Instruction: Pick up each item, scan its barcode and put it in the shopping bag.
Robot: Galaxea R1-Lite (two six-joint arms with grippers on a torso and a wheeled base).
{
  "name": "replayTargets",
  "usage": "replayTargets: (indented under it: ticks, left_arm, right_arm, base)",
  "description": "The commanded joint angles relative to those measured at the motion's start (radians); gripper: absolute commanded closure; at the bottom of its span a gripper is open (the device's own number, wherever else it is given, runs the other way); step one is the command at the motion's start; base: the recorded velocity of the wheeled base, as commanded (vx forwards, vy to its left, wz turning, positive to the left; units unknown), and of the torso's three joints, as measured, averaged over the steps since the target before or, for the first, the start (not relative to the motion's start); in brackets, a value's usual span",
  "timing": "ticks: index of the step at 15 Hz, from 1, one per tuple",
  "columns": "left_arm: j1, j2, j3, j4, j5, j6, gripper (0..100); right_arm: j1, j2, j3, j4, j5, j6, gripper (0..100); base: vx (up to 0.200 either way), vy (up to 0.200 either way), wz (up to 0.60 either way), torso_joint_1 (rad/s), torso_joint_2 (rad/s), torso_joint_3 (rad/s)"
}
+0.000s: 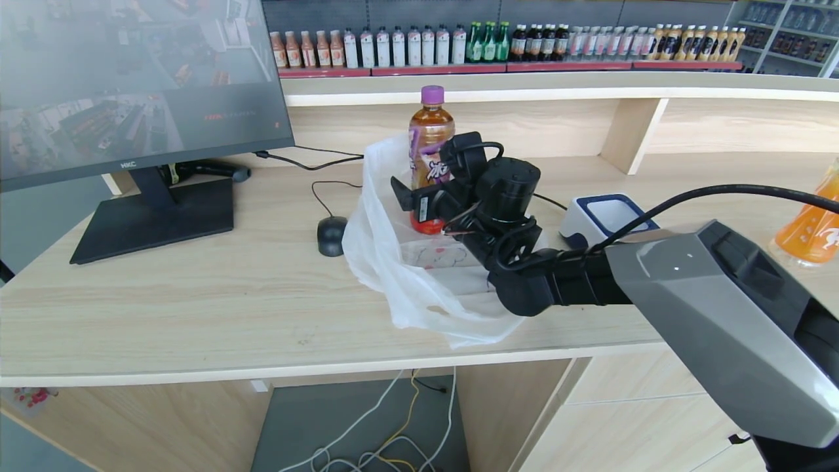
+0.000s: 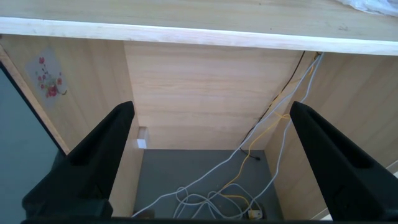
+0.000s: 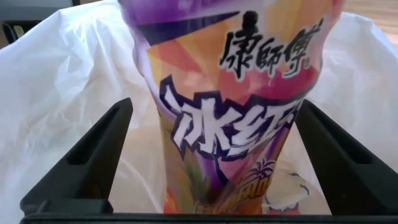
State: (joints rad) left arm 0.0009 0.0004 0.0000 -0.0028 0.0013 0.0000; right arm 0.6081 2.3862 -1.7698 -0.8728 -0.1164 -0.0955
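Standing in the shopping bag point(image 1: 393, 282), bottle point(image 1: 429, 131) between the spread right gripper point(image 3: 214, 112), left gripper point(image 2: 211, 115) likewise spread, in front of the counter point(image 2: 186, 31)

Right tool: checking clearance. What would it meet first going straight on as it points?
The amber drink bottle with a purple cap, standing in the white plastic bag, sits between the right tool's open fingers; probably contact almost immediately.

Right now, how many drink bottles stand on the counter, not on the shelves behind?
2. A purple-capped tea bottle stands in the shopping bag; an orange bottle is at the right edge of the counter, cut off. The right arm may hide more.
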Motion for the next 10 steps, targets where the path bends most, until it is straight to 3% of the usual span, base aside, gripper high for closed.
replayTargets:
  ticks: [1,6,10]
  left_arm:
    - [0.001,0.000,0.000,0.000,0.000,0.000,0]
    - [0.001,0.000,0.000,0.000,0.000,0.000,0]
    - [0.001,0.000,0.000,0.000,0.000,0.000,0]
  right_arm:
    - [0.001,-0.016,0.003,-0.002,0.000,-0.001,0]
    - [0.002,-0.058,0.015,0.003,-0.002,-0.006,0]
    - [0.007,-0.148,0.102,0.001,-0.005,-0.007,0]
  base:
    - [0.000,0.000,0.00,0.000,0.00,0.000]
    - [0.000,0.000,0.00,0.000,0.00,0.000]
    - [0.000,0.000,0.00,0.000,0.00,0.000]
